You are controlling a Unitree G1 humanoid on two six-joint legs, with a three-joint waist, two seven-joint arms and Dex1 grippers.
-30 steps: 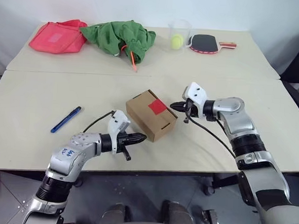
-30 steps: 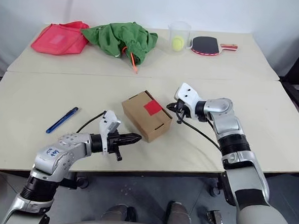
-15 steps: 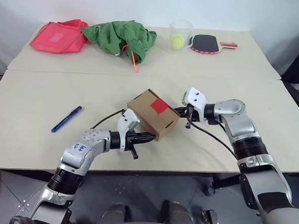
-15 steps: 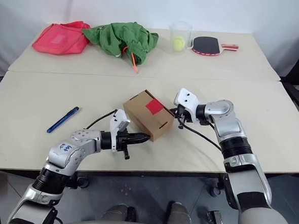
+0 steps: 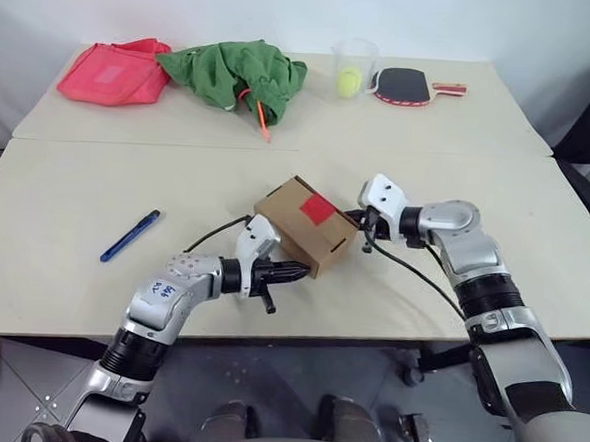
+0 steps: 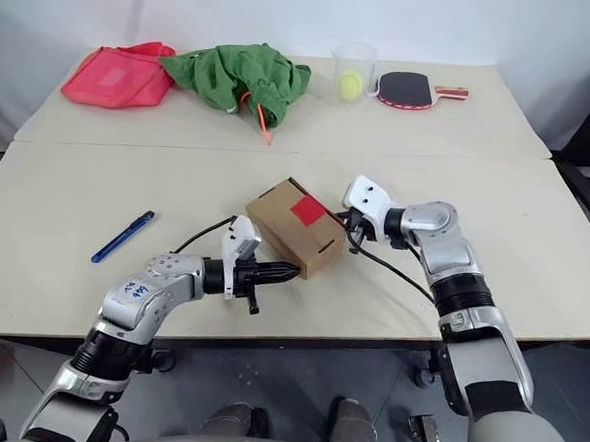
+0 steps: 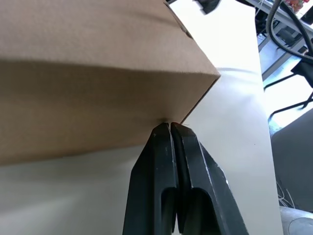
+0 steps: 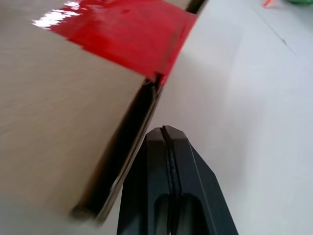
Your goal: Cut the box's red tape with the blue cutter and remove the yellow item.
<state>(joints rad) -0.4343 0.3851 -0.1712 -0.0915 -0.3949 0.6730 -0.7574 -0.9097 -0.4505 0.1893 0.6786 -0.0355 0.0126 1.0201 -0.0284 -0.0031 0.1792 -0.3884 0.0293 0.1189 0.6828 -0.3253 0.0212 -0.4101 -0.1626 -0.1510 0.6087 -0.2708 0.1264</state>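
Across the pale table (image 5: pixel 52 266), the box (image 5: pixel 296 229) sits pinned between both closed, empty grippers, left gripper (image 5: pixel 298 272) seemingly touching its near corner, right gripper (image 5: pixel 353 218) beside the red tape (image 5: pixel 318 209), while the blue cutter (image 5: pixel 131 235) lies well off leftward, nearer the left arm.

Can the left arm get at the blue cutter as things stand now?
Probably yes. The blue cutter lies alone on the table on the left arm's side, nothing around it. The left gripper, jaws shut, is at the box.
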